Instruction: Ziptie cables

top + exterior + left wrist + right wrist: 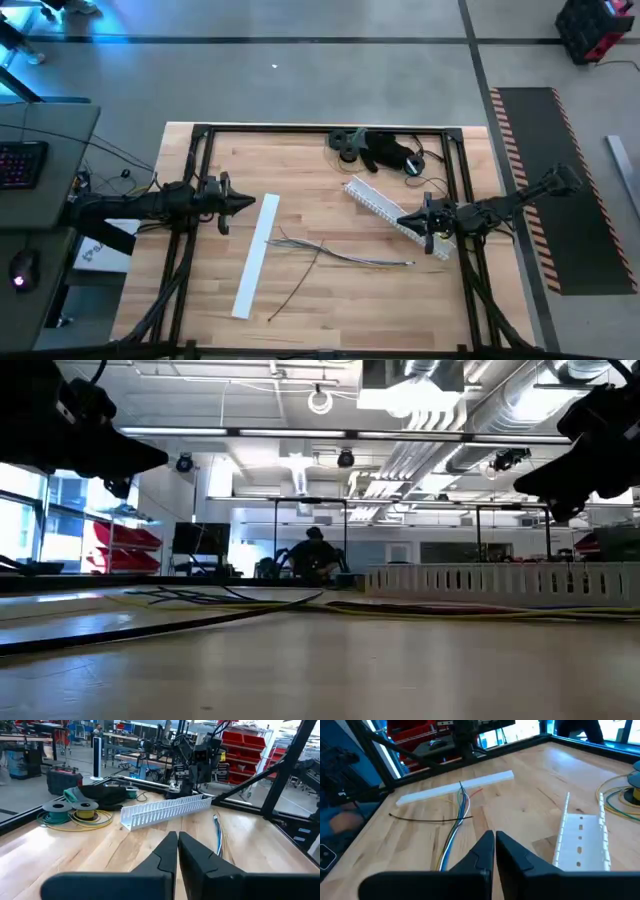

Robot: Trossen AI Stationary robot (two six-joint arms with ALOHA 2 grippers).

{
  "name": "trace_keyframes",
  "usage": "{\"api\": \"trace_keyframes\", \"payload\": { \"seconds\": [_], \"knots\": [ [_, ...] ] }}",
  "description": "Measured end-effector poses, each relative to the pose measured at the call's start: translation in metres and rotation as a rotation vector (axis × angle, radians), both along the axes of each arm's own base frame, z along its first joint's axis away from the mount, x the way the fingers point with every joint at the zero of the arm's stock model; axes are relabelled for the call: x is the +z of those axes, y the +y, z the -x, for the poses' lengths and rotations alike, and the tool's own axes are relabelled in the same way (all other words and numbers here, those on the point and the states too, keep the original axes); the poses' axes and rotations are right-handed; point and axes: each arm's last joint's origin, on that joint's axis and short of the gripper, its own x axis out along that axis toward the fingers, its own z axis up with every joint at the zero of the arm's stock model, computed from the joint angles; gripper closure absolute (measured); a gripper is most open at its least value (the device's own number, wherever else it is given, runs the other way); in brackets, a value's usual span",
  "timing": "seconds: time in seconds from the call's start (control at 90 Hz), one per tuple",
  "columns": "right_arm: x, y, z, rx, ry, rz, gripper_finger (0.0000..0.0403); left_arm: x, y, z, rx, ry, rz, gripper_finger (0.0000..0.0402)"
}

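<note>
1. The wooden table is framed by a dark rail, and both arms are held above it from opposite sides.
2. The left gripper is held over the table's left part, just beside the upper end of the flat white strip; its fingers are seen pressed together with nothing between them.
3. The right gripper is held over the lower end of the white comb-toothed rail, pointing towards the table's middle; its fingers are likewise closed on nothing.
4. The rail is laid diagonally, from the upper middle of the table down towards the right arm.
5. The white strip is laid nearly upright in the high view, slightly tilted, left of centre.
6. The cables are lying loose on the wood between strip and rail, untouched by either gripper. Their long axis runs roughly left to right: they start near the strip and end below the right gripper, while one dark wire branches off diagonally towards the near edge.
7. Wire spools and dark items are gathered at the far edge.
</note>
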Motion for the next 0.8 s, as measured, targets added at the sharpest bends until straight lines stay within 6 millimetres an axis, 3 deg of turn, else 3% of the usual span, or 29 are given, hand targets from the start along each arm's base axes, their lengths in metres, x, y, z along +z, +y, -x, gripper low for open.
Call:
{"api": "trace_keyframes", "payload": {
  "seconds": [0.511,0.8],
  "knots": [
    [0.0,0.0,0.0,0.0,0.0,0.0,0.0403,0.0,0.0,0.0,0.0,-0.002,0.002,0.0401],
    [0.0,0.0,0.0,0.0,0.0,0.0,0.0403,0.015,0.0,0.001,0.01,-0.156,0.006,0.0401]
  ]
}}
